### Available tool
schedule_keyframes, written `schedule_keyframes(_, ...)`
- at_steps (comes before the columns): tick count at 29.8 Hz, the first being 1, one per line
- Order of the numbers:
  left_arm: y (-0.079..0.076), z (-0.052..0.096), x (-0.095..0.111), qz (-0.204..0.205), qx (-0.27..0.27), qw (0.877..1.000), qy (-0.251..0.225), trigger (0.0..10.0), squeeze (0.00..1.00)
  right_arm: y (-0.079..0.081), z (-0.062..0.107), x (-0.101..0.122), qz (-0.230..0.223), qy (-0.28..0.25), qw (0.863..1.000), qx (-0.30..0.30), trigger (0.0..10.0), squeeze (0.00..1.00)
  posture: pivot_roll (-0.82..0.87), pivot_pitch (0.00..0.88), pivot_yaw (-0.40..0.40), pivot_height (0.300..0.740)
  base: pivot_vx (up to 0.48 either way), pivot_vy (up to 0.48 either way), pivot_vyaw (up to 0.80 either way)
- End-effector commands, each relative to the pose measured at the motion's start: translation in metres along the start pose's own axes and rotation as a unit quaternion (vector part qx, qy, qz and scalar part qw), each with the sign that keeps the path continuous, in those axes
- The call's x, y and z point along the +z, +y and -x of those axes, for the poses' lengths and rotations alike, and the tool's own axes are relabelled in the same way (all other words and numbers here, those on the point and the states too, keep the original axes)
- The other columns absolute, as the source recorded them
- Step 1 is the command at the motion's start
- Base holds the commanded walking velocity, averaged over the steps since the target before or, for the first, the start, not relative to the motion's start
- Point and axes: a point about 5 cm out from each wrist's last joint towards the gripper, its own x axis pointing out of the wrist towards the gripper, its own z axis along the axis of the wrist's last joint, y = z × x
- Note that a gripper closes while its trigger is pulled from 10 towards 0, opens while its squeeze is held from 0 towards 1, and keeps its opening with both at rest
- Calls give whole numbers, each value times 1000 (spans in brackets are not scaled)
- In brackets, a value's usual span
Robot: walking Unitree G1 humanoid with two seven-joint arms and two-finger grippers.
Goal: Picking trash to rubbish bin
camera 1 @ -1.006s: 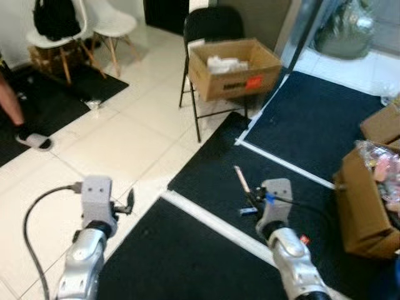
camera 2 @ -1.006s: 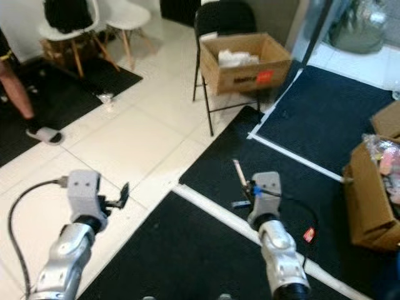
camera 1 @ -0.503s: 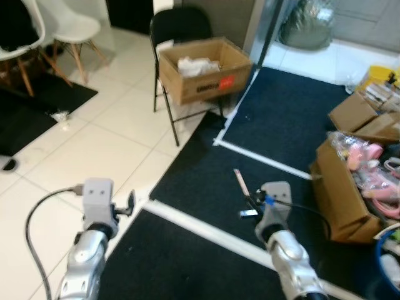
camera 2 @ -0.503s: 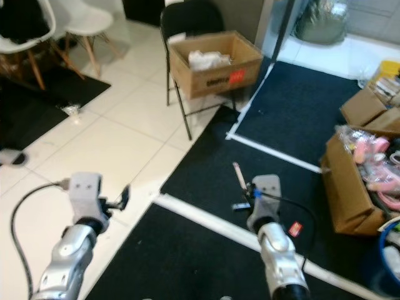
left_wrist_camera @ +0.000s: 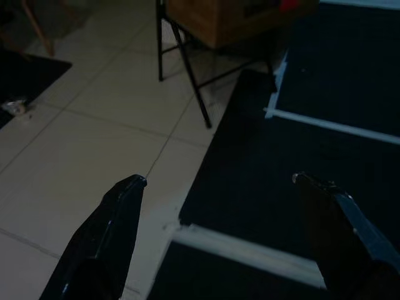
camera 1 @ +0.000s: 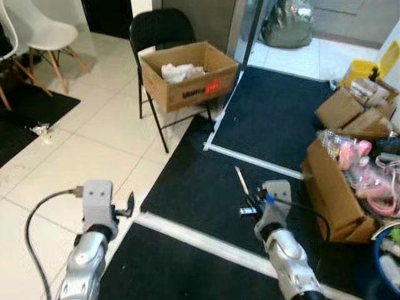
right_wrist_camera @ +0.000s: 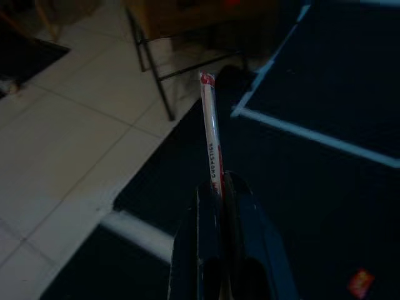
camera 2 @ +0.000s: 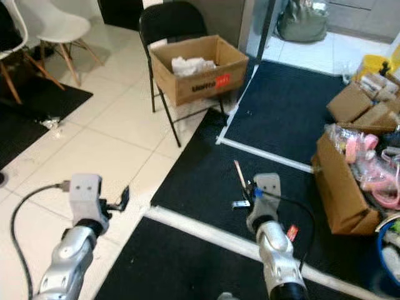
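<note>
Thin paper-wrapped stick (right_wrist_camera: 210,133) clamped in right claw (right_wrist_camera: 218,185); left claw (left_wrist_camera: 219,181) spread apart.

A red-tipped pale straw wrapper (right_wrist_camera: 210,128), brown cardboard box (camera 1: 187,75) on a black chair (camera 1: 156,31), black mats (camera 1: 206,187).

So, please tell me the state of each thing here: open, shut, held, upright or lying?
Left gripper: open, empty.
Right gripper: shut on the thin wrapper stick.
Cardboard box on the black chair: open, white paper inside.
Box by the right wall: open, overfilled.
</note>
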Motion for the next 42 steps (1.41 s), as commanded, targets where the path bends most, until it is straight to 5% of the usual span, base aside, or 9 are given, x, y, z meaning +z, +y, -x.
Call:
schedule_keyframes(1, 6, 4, -6, -7, 8, 1000, 11, 10000, 0, 2, 3, -7, -10, 7, 1000, -4, 10000, 0, 14, 142, -23, 740, 304, 0, 0)
schedule_keyframes(10, 6, 5, -7, -7, 7, 1000, 13, 10000, 0, 2, 4, -8, -17, 7, 1000, -5, 10000, 0, 13, 144, -23, 740, 304, 0, -103)
schedule_keyframes(42, 8, 4, -8, -14, 2, 1000, 14, 10000, 0, 1, 3, -10, -23, 9, 1000, -10, 10000, 0, 21, 135, -15, 740, 305, 0, -600)
